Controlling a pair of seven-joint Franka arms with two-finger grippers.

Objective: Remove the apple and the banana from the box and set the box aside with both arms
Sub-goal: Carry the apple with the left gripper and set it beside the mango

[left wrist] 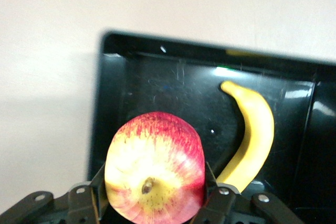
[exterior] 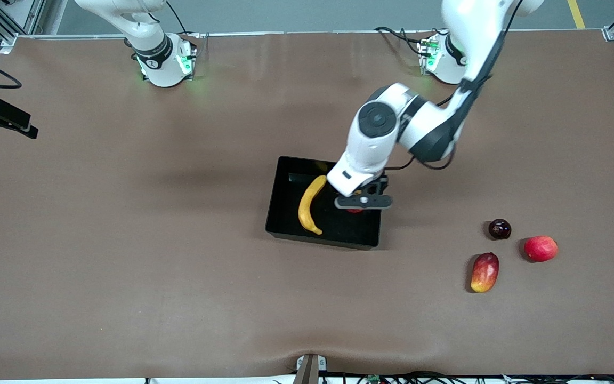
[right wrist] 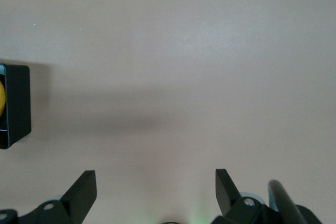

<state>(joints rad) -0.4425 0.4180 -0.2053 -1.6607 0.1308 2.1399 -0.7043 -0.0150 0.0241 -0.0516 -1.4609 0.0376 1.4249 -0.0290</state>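
Note:
The black box (exterior: 276,205) sits mid-table with the yellow banana (exterior: 309,205) lying in it. My left gripper (exterior: 363,205) is up above the box at the end toward the left arm's side. It is shut on the red and yellow apple (exterior: 355,209), which barely shows under the hand. In the left wrist view the apple (left wrist: 155,166) sits between both fingers (left wrist: 212,184), stem dimple facing the camera, above the box floor (left wrist: 157,87) beside the banana (left wrist: 254,135). My right gripper (right wrist: 156,182) is open over bare table, a box corner (right wrist: 16,103) at the edge of its view.
Three loose fruits lie toward the left arm's end, nearer the front camera than the box: an oblong red-yellow mango (exterior: 484,272), a round red-pink fruit (exterior: 540,248) and a small dark round fruit (exterior: 499,229). A black device (exterior: 3,117) juts in at the right arm's end.

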